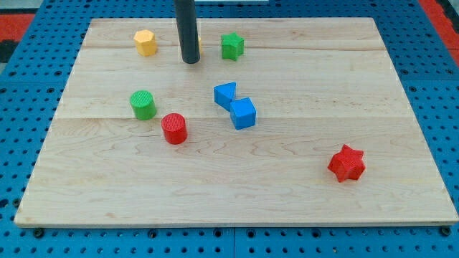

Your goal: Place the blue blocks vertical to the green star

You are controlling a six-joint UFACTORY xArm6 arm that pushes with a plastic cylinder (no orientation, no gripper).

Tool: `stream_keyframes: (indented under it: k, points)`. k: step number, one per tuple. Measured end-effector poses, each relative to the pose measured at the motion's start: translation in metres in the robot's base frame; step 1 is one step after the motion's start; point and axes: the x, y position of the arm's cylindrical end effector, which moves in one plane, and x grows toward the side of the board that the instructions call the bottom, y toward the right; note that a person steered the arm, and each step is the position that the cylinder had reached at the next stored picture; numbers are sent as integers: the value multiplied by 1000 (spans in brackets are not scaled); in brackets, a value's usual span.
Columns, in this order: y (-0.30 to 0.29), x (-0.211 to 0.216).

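My tip (190, 61), a bare rod with no jaws and holding nothing, rests just left of the green star (232, 45), while the two touching blue blocks (236, 105) lie below the star, seemingly already roughly lined up under it.

Bright even light, soft shadows, sharp focus.

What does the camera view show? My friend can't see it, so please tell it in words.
Two blue blocks sit touching near the middle of a wooden board, below the green star at the view's top. My tip rests between the star and a yellow block. A green cylinder and red cylinder lie left, a red star lower right.
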Motion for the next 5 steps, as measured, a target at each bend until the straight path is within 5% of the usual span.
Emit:
stream_keyframes:
  k: [1, 4, 5]
  points:
    - [0, -11]
    - [146, 115]
    - [88, 154]
